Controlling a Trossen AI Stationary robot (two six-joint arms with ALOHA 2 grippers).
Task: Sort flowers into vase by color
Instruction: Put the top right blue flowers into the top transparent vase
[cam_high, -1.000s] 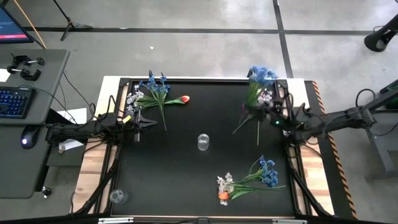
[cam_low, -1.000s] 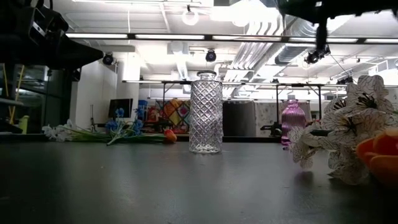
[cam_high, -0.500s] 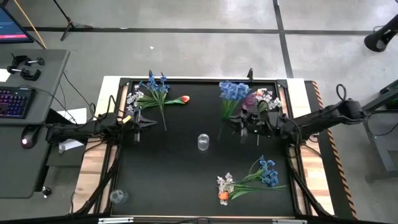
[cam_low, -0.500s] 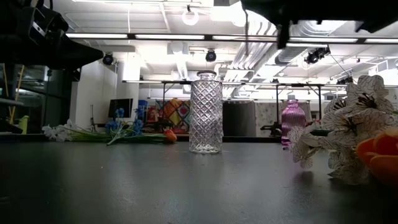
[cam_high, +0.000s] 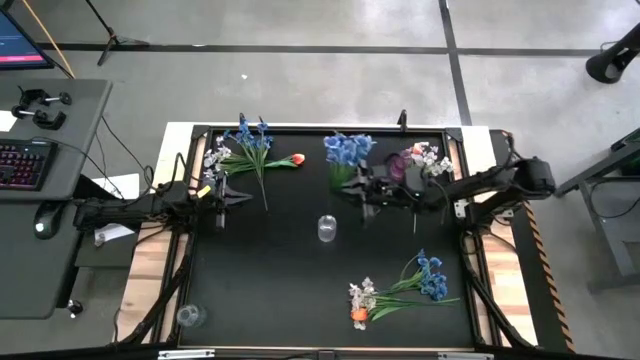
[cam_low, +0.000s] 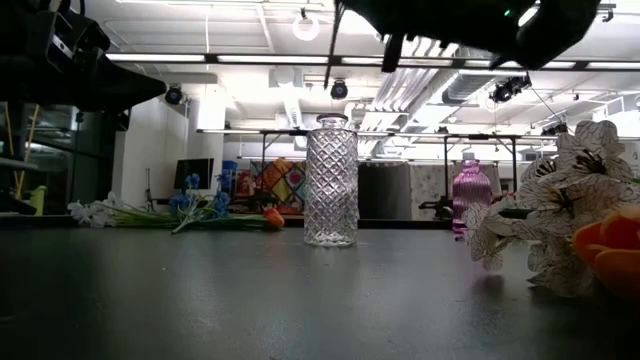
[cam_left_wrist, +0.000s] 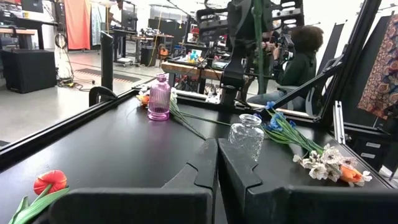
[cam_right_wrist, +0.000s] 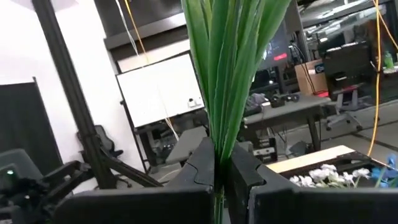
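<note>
**Right gripper carries a blue spray above the clear vase**

In the high view, the right gripper (cam_high: 368, 190) sits just above centre of the frame, reached in from the right edge of the black table (cam_high: 270, 280). Its fingers are pinched narrow on the green stems of a blue spray (cam_high: 348, 149), whose blossoms lie toward the upper middle. The right wrist view shows those leaves (cam_right_wrist: 233, 62) standing up from between the 2 closed fingers (cam_right_wrist: 202, 165).

The clear vase (cam_high: 326, 228) stands upright at the centre of the table, just below and left of the held stems; it holds no flowers. In the low view it is the cut-glass bottle (cam_low: 331, 181) at mid-frame, with a thin stem (cam_low: 331, 45) hanging down from the dark arm above it, apart from the rim.

A pink vase (cam_high: 399, 165) stands at upper right beside a white spray (cam_high: 430, 156).

1 bunch of blue and white sprays with an orange tulip (cam_high: 296, 159) lies at upper left. A 2nd bunch (cam_high: 400, 287), blue, white and orange, lies at lower right.

The left gripper (cam_high: 240, 198) waits at the left side of the table, fingers (cam_left_wrist: 205, 171) pressed together with nothing between them.
</note>
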